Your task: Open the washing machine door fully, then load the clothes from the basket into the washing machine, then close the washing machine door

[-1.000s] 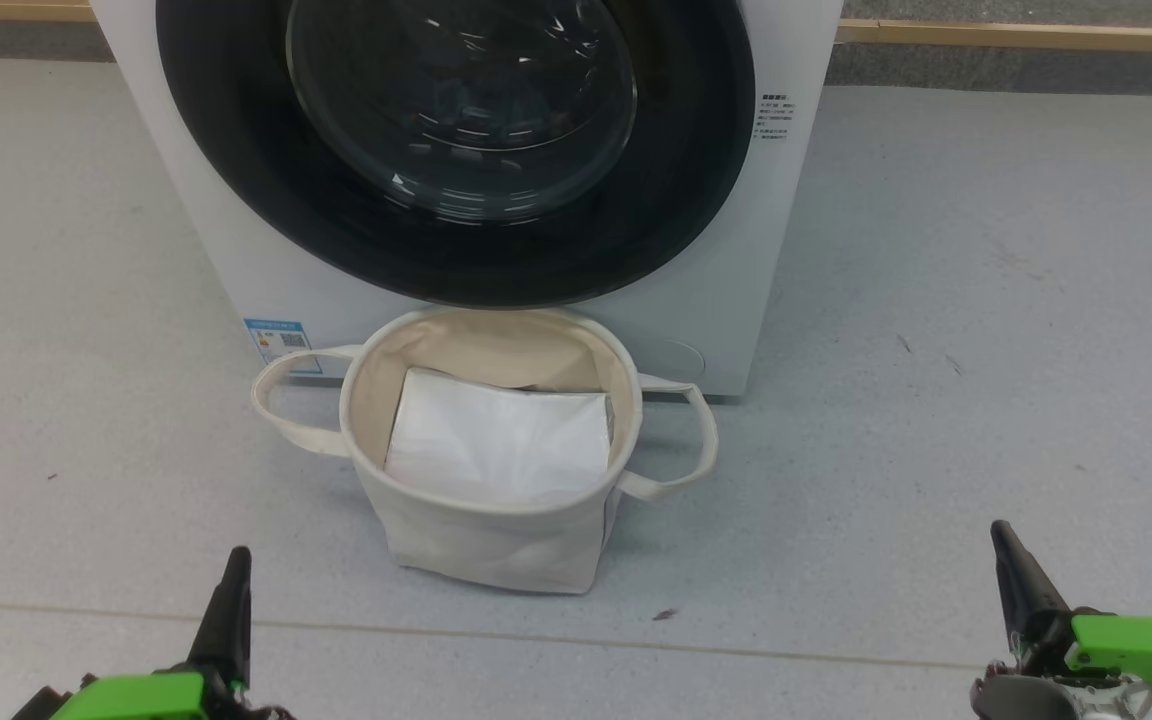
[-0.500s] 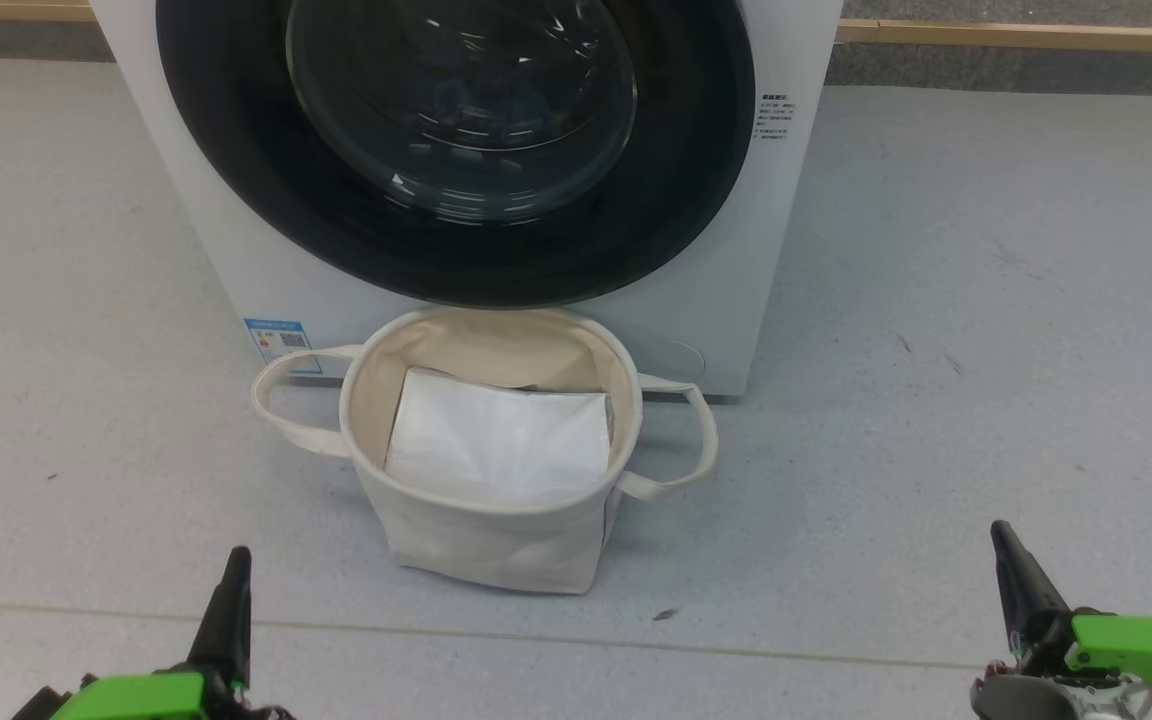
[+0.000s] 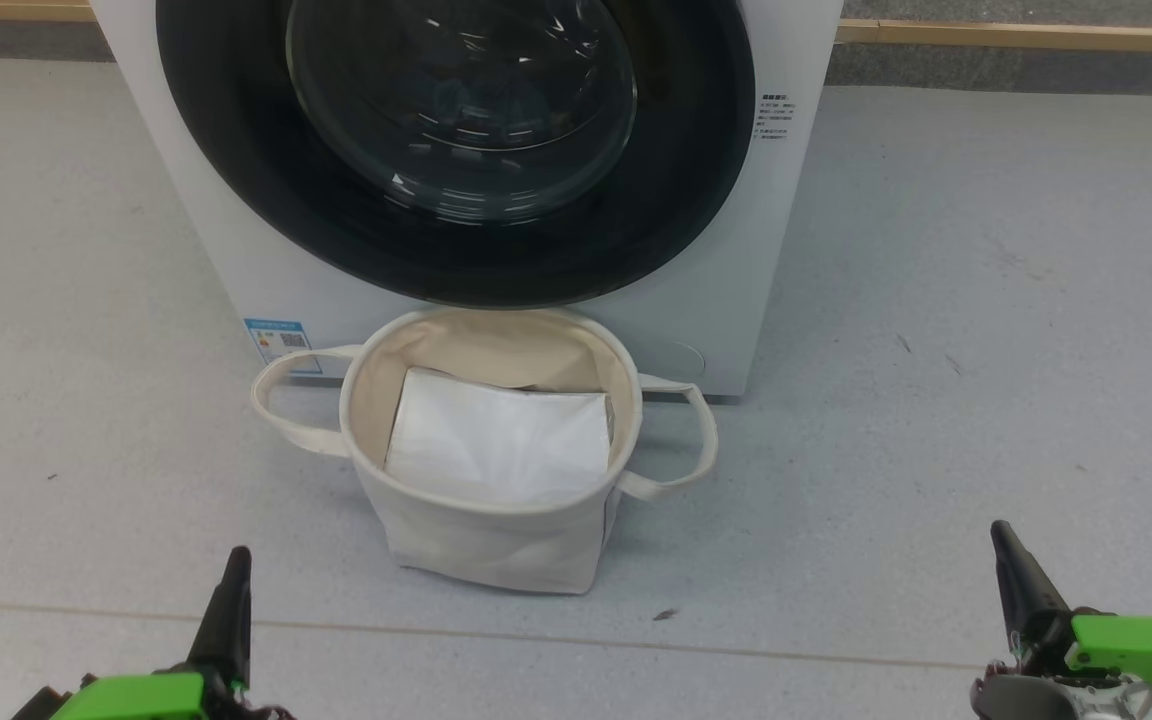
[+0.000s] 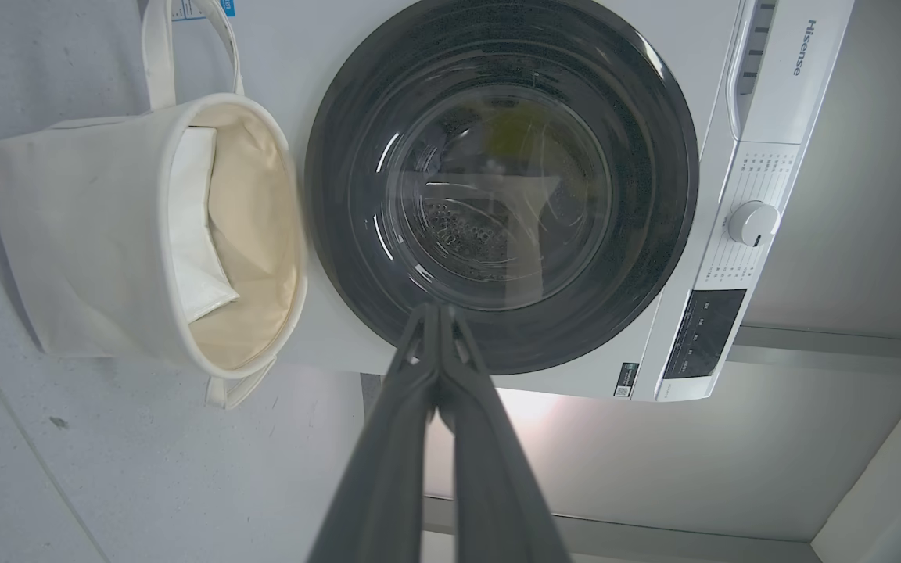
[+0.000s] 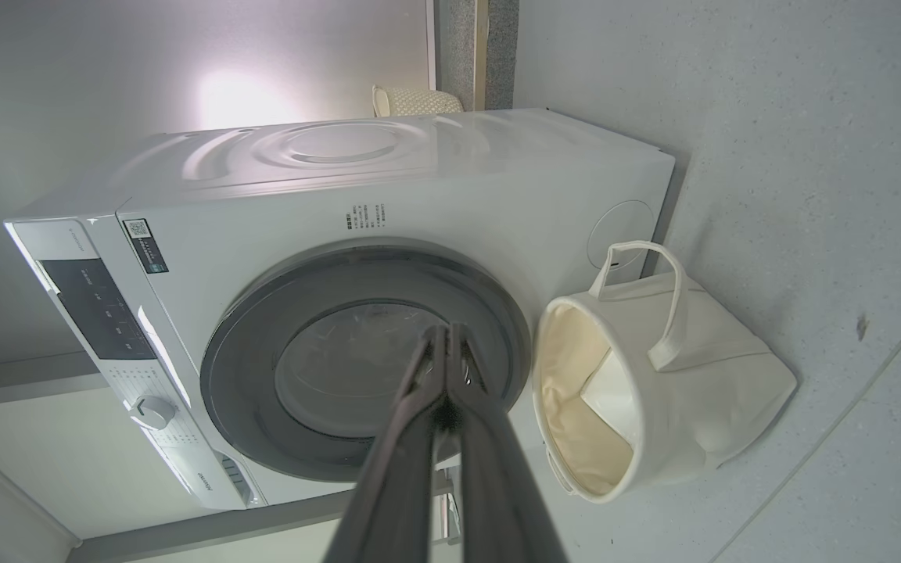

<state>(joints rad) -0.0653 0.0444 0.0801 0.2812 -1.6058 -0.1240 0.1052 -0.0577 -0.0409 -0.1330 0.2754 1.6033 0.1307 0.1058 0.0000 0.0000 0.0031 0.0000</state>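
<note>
Head view, left gripper [image 3: 234, 562]: lower left corner, dark fingers pressed tip to tip, holding nothing, above bare floor [image 3: 936, 350].
Right gripper [image 3: 1002, 540]: lower right corner, fingers pressed together too, nothing between them.
Wrist views: each arm's fingers meet at the tips and point toward the machine front; neither touches anything.
Basket [image 3: 496, 540]: upright on the floor, between the two grippers, nearer the left one, and well apart from both. It sits just in front of the machine, below the door's lower edge; contact with the machine cannot be told.
Handles [image 3: 276, 400]: two fabric loops, one sticking out each side of the basket.
White sheet [image 3: 501, 440]: flat, lying inside the basket, cream lining visible around it.
Washing machine [image 3: 226, 260]: white box on the floor behind the basket, front facing the robot.
Blue label [image 3: 281, 340]: lower front corner on the robot's left, just beside the left handle.
Door [image 3: 226, 150]: shut, its wide black rim lying against the machine front.
Glass bowl [image 3: 461, 100]: centre of the door, dark with glare streaks; contents cannot be told.
Knob [image 4: 752, 223]: white, on the control strip beyond the door.
Wooden strip [image 3: 1036, 37]: runs along the wall base behind the machine.
</note>
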